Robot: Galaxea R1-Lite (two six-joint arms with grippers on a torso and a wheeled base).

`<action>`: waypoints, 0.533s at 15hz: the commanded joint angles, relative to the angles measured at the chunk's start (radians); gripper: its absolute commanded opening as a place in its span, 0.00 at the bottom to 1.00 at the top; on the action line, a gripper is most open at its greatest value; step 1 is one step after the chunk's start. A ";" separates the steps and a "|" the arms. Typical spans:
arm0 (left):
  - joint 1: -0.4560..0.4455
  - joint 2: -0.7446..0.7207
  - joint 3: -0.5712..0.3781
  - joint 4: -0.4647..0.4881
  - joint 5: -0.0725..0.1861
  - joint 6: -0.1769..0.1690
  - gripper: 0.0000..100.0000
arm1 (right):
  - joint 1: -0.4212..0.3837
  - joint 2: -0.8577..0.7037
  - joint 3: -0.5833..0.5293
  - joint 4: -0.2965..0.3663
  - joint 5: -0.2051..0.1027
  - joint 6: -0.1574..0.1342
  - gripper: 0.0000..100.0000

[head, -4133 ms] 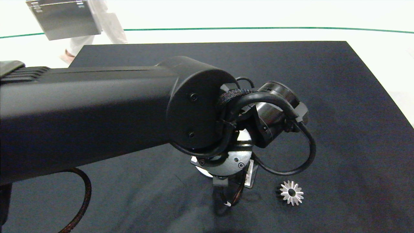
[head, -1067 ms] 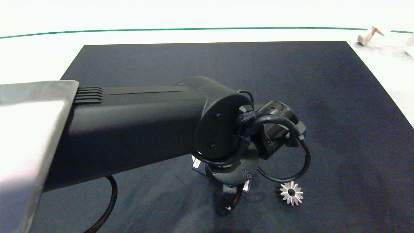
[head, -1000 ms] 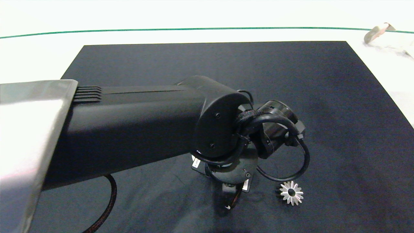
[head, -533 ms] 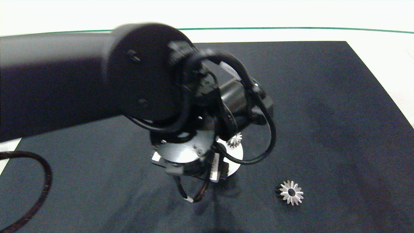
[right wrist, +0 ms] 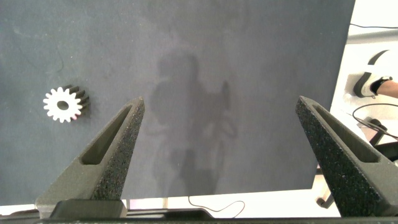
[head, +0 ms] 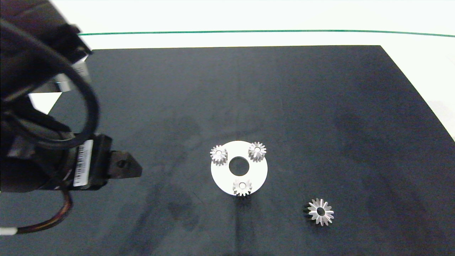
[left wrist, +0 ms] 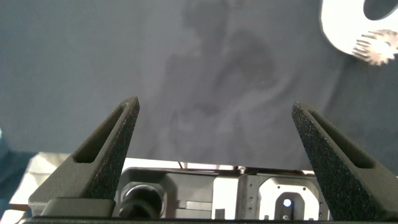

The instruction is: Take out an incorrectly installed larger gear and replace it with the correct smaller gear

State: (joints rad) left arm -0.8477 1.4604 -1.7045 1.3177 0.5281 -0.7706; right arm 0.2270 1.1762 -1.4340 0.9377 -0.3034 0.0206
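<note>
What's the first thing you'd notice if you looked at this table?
The white disc in the middle of the black mat, with three little gears standing on it. Then the spiky larger gear lying alone to its right, and the left hand, open and empty, off at the left.

barcode sticker on left arm, print unreadable

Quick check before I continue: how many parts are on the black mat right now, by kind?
Small silver short-toothed gears on the white round disc: 3
Larger silver spiky star-like gear, loose on the black mat: 1
White round disc with centre hole: 1
Total: 5
</note>
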 commanded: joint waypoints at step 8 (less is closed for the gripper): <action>0.265 -0.236 0.077 -0.107 0.001 0.152 1.00 | 0.124 0.028 0.153 -0.140 -0.034 -0.019 1.00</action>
State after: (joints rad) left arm -0.5849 1.2391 -1.6298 1.2045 0.5262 -0.6162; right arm 0.3453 1.2064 -1.2877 0.7928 -0.3353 0.0013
